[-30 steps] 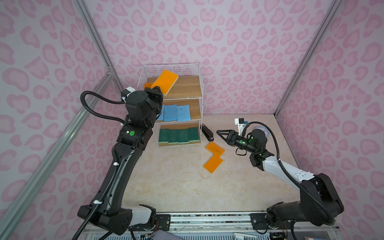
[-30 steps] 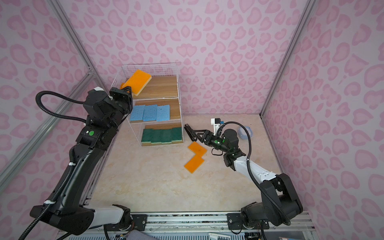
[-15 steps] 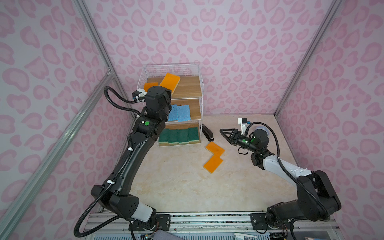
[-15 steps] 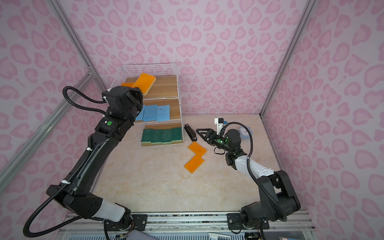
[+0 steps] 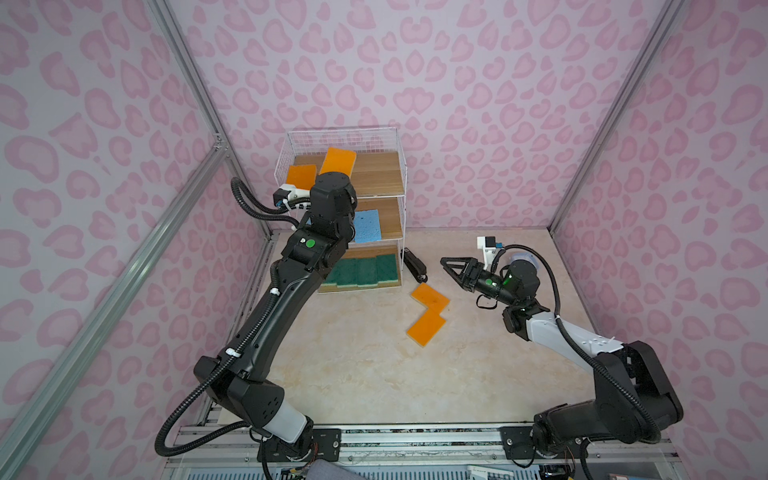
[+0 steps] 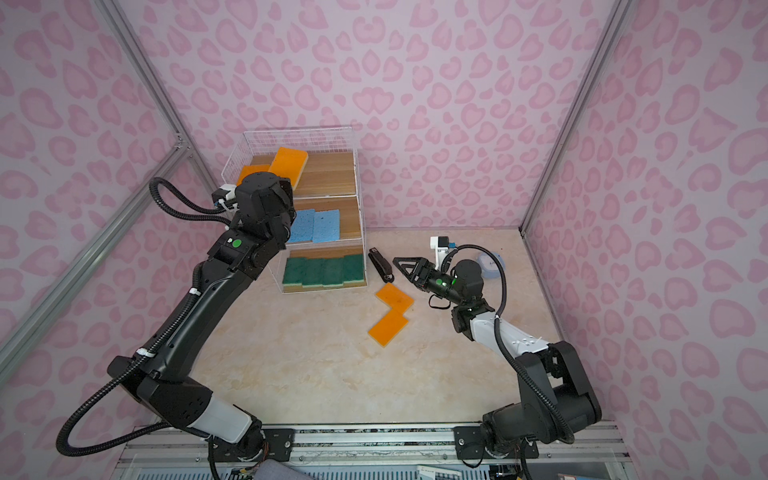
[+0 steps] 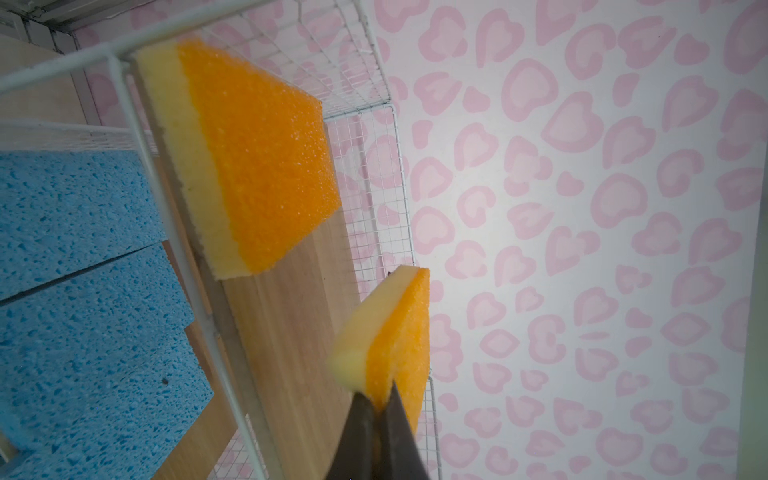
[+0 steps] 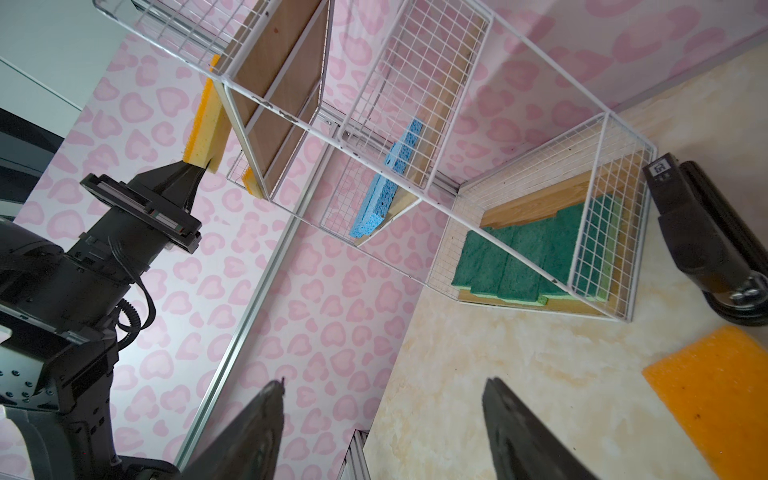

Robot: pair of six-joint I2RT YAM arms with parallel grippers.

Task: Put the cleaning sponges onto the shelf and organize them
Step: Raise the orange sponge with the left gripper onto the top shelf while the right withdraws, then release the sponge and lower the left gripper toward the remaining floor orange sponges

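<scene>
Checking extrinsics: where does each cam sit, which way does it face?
Top views: overhead, tilted down toward shelf; left arm, right arm show.
Left wrist: behind left gripper, shut on orange sponge, facing shelf's top tier.
Right wrist: behind open right gripper, low, facing shelf.
Shared: both wrist views show that sponge, blue sponges.

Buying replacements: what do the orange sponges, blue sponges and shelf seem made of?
Orange sponges: likely foam, grainy orange layer on smoother pale yellow one.
Blue sponges: probably cellulose, matte, pitted with irregular pores.
Shelf: thin white-coated wire mesh, presumably metal, with wood-grain boards, maybe laminate.
</scene>
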